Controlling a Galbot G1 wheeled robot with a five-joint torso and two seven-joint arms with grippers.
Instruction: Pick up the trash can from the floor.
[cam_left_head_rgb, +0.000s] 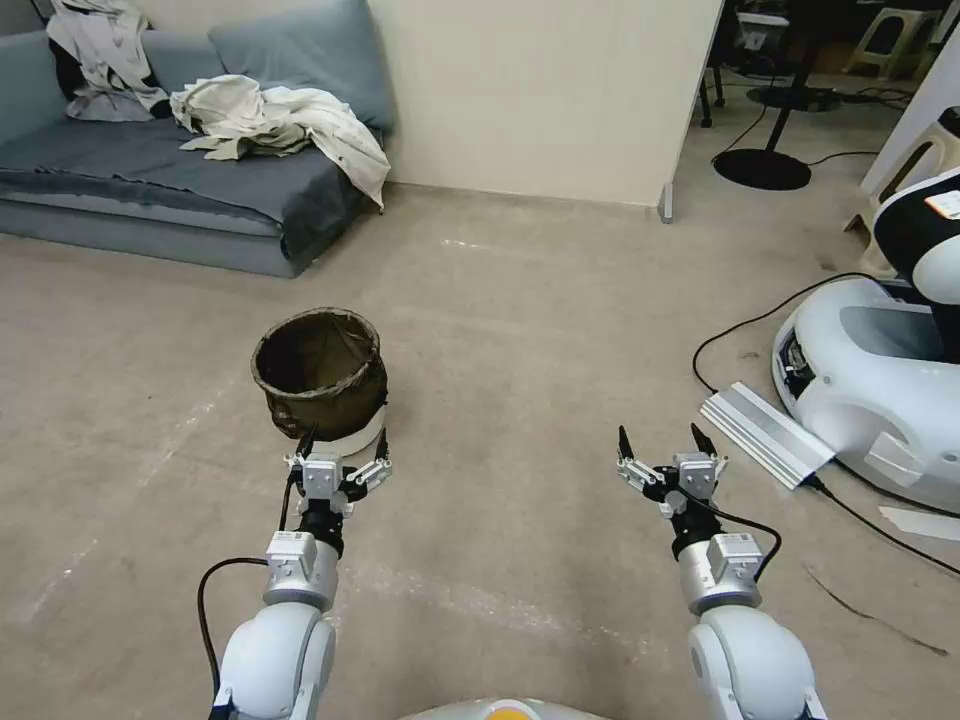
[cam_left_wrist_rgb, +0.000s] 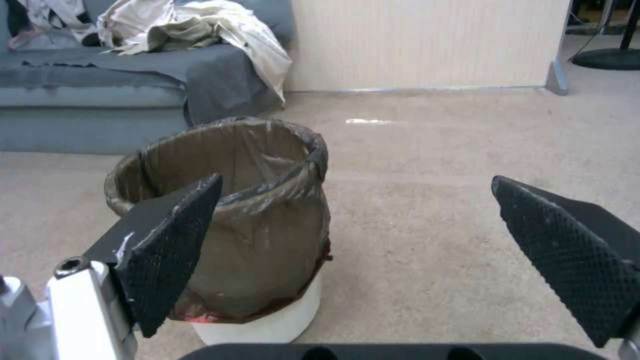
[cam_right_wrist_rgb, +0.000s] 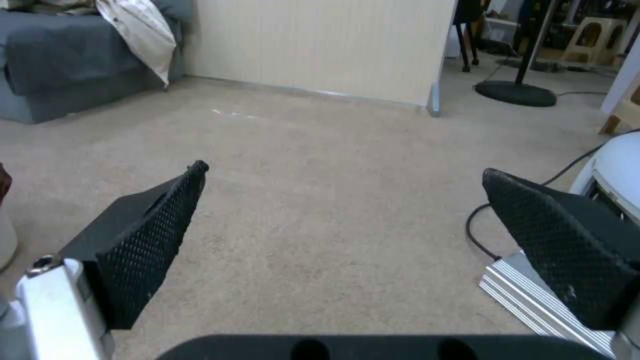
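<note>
The trash can (cam_left_head_rgb: 320, 372) is standing upright on the beige floor (cam_left_head_rgb: 520, 330), near a grey sofa (cam_left_head_rgb: 150, 170) strewn with clothes (cam_left_head_rgb: 280, 125); the left claw (cam_left_head_rgb: 340, 448) is hovering released just before it; the right claw (cam_left_head_rgb: 660, 446) is hanging released, well apart, near a ribbed metal bar (cam_left_head_rgb: 765, 433).
</note>
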